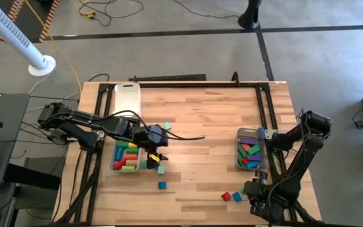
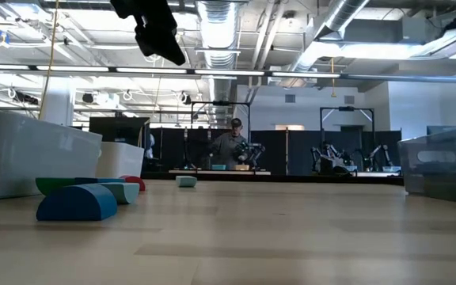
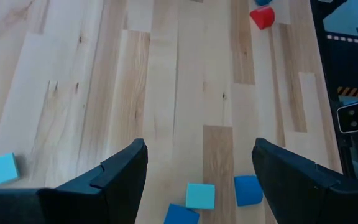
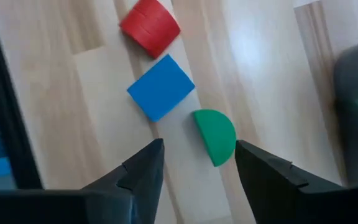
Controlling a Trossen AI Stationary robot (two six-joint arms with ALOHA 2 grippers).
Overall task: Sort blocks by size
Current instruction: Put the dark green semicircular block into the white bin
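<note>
Loose blocks lie flat on the wooden table. My left gripper (image 1: 157,155) is open and empty, just right of the left bin (image 1: 115,165). A teal cube (image 3: 200,195) and two blue blocks (image 3: 248,190) lie below its fingers. My right gripper (image 1: 254,189) is open and empty at the near right, pointing down. A green half-round block (image 4: 215,135) lies just ahead of the gap between its fingers, with a blue cube (image 4: 161,87) and a red block (image 4: 149,26) beyond. In the low view a blue half-round block (image 2: 76,202) and a teal one (image 2: 121,192) lie at the left.
Both clear bins hold several coloured blocks; the right bin (image 1: 239,165) stands just beyond my right gripper. A white tray (image 1: 128,98) stands at the far left. More teal blocks (image 1: 167,127) lie near my left gripper. Bare wood lies across the table's middle (image 1: 200,157).
</note>
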